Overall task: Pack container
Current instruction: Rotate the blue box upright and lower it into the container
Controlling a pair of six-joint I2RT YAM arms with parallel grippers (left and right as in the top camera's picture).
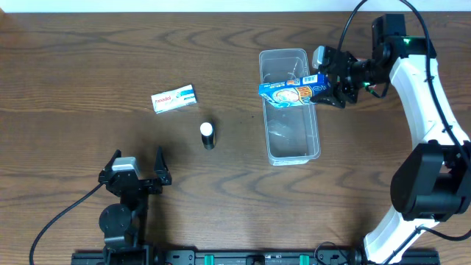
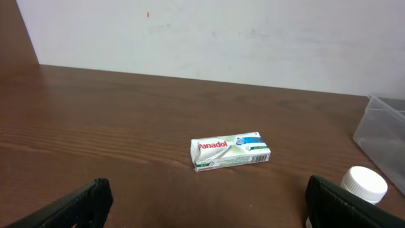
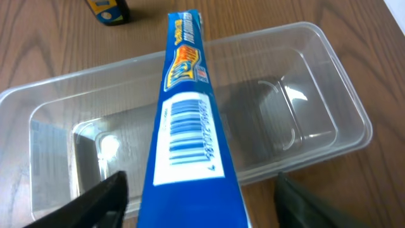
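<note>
The clear plastic container (image 1: 291, 147) stands right of centre, long side running front to back; it fills the right wrist view (image 3: 316, 82). A blue cardboard box (image 1: 291, 92) lies crosswise over its far part, with its printed front (image 3: 186, 126) up. My right gripper (image 1: 329, 87) is at the box's right end, just outside the container's right rim. Its fingers (image 3: 202, 202) are spread, with a gap on each side of the box. My left gripper (image 1: 137, 174) is open and empty near the front left edge, and its fingers frame bare table in the left wrist view (image 2: 205, 202).
A white Panadol box (image 1: 174, 99) lies left of centre, also in the left wrist view (image 2: 230, 152). A small dark bottle with a white cap (image 1: 208, 135) stands between it and the container; its cap shows in the left wrist view (image 2: 364, 183).
</note>
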